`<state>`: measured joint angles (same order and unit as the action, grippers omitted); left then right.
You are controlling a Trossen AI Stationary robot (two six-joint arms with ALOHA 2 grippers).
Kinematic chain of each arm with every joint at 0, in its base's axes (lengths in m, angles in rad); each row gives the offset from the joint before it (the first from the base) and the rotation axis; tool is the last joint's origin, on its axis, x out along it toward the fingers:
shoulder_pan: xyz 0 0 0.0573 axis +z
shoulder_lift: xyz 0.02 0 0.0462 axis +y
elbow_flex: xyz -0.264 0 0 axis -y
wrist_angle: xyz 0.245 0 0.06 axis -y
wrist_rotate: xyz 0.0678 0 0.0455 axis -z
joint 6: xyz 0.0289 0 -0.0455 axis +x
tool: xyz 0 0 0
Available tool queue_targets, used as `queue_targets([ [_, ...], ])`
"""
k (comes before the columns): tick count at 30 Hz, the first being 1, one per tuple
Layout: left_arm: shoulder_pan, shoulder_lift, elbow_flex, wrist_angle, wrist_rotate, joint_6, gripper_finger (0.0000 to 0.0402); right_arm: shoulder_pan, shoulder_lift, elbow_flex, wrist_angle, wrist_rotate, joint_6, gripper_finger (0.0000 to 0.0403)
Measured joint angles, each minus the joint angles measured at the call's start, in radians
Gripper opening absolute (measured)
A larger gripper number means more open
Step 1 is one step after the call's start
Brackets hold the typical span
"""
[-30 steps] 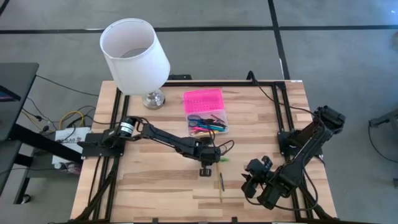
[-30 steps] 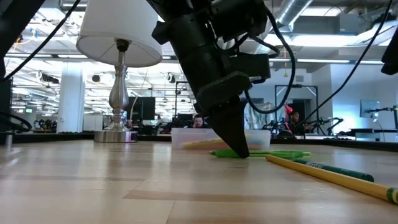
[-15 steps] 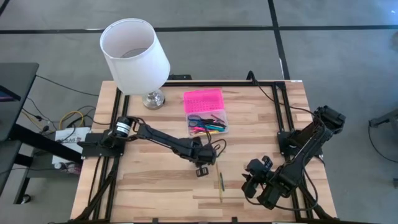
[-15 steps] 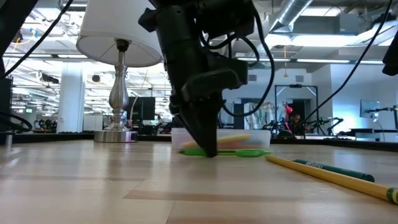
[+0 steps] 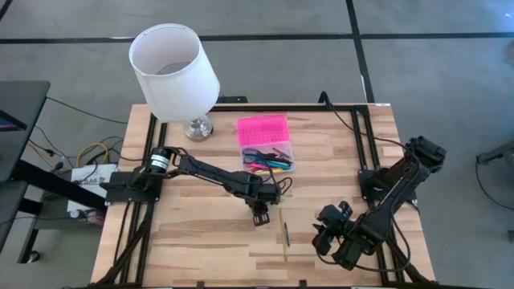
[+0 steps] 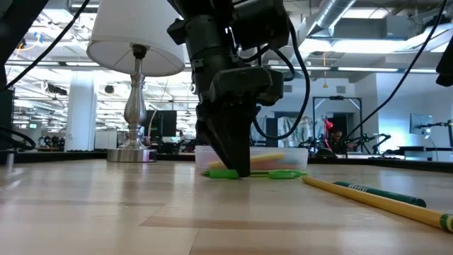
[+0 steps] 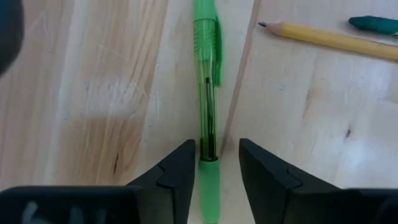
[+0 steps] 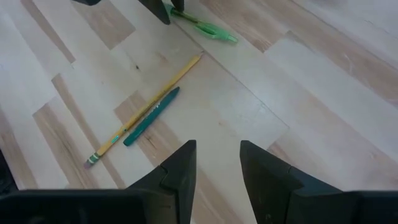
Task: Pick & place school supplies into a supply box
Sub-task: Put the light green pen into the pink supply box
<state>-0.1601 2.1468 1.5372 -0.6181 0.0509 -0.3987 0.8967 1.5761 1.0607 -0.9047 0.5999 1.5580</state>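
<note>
High view: the clear plastic supply box with its pink ribbed lid (image 5: pixel 267 144) is the landmark. The left gripper (image 5: pixel 259 215) hovers just below the box. The right gripper (image 5: pixel 328 237) waits well off to the box's lower right.

Low view: one translucent green plastic pen (image 6: pixel 256 173) lies flat on the wooden table (image 6: pixel 106 212), in front of the box.

Left wrist view: the fingers (image 7: pixel 177 174) straddle the pen's barrel, parted with gaps either side, gripping nothing. The pen looks light, stiff and slick; mid-barrel seems the best hold.

Right wrist view: jaws apart and empty. Three loose items show: the green pen, one yellow pencil (image 8: pixel 146 111), one dark green marker (image 8: pixel 151 116).
</note>
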Motion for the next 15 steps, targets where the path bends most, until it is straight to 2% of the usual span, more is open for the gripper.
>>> queue_targets([
  [15,0.004,0.000,0.002,0.047,-0.104,-0.015,0.0122,0.006,0.000,0.000,0.003,-0.001,0.023,0.0117],
])
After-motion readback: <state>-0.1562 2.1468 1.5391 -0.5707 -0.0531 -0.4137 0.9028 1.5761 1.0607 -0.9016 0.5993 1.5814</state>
